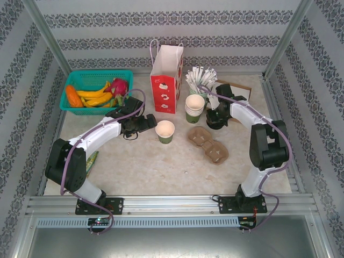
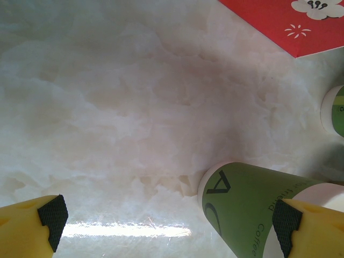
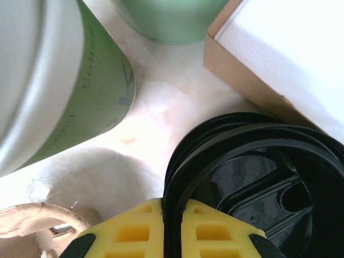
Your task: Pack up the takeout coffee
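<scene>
The takeout coffee stands open-topped near the middle of the table. In the left wrist view its green side reads "Coffee" in small print beside a large outlined letter. The left gripper has its jaws wide apart, with the cup below and beyond the right-hand pad. Farther right, the right gripper is clamped on the rim of a black lid, well apart from the coffee. The stacked cups beside it also carry "Coffee". At the far side stands the red gift bag.
</scene>
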Controlling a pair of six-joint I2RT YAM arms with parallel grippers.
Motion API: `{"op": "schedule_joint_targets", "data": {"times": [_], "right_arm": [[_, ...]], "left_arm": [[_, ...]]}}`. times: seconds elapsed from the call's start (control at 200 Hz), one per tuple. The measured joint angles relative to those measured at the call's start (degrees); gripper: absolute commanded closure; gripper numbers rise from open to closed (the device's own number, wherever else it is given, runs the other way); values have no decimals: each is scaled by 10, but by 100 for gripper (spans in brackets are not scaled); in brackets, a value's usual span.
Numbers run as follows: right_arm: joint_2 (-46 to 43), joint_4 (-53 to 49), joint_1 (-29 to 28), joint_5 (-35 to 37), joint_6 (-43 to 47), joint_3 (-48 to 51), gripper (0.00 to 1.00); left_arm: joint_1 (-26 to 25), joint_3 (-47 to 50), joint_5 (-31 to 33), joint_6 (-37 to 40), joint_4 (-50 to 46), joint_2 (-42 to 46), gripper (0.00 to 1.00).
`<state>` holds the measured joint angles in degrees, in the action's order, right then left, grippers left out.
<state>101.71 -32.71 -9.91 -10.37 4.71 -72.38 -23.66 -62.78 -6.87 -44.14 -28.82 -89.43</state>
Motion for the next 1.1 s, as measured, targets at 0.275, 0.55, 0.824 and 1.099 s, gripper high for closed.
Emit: {"op": "schedule_joint_targets", "data": {"times": [0.275,0.55,0.824,1.099], "right_arm": [[-57,22,0,-14,-12,4,96],[-172,68,-4,-41,-17,64,100],[-287,138,-103,-74,127,90,100],[-284,184,-217,-40,378,91,100]], "left_arm": [[0,1,4,0,11,1,0],[0,14,1,50,49,64,0],[0,-82,-84,163,48,88,0],[-4,-310,-168,275,-81,32,0]]}}
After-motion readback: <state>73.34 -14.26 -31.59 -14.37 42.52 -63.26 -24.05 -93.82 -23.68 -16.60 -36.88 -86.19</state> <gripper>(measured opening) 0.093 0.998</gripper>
